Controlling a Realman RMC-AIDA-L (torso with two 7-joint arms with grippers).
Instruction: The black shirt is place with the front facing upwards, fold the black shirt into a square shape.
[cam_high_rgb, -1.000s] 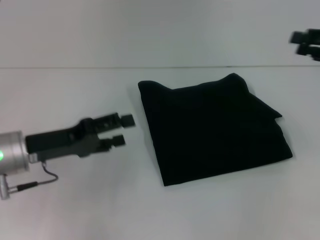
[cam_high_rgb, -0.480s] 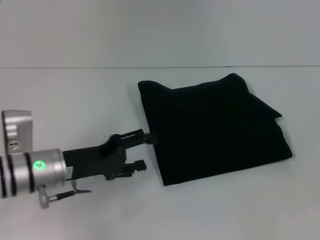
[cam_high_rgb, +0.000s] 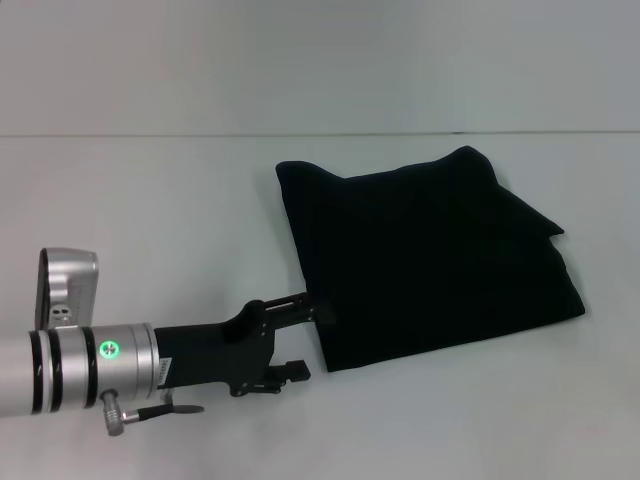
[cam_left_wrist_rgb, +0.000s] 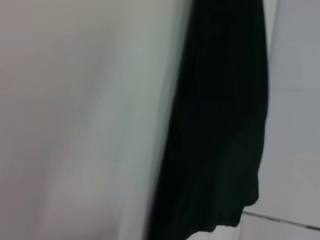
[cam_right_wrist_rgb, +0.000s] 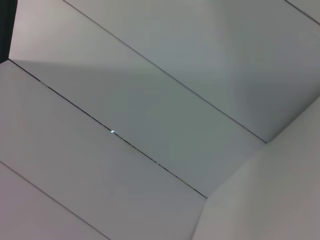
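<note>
— What has moved since a second ago?

— My left gripper (cam_high_rgb: 312, 345). It was out over the bare desk (cam_high_rgb: 150, 200), level with the middle of the black shirt's (cam_high_rgb: 430, 255) left edge and apart from it. Now it has dropped toward the near edge of the desk and slid in, so my upper finger (cam_high_rgb: 322, 315) touches the cloth just above its near-left corner. My right gripper, glimpsed at the far right edge a second ago, is gone from the head view.

— And the shirt itself?

— It has not shifted. One shirt, folded into a rough square, lying right of the desk's middle. It sits turned, its near-left corner pointing at the near edge and its far-right corner up toward the far edge. No one side is clearly the longer. The lettering is not showing.

— Your jaws?

— Left jaws spread apart, holding nothing; the lower finger (cam_high_rgb: 297, 372) lies off the cloth on the bare desk. My left wrist view shows the shirt (cam_left_wrist_rgb: 220, 125) as a dark band beside pale desk (cam_left_wrist_rgb: 75, 125).
</note>
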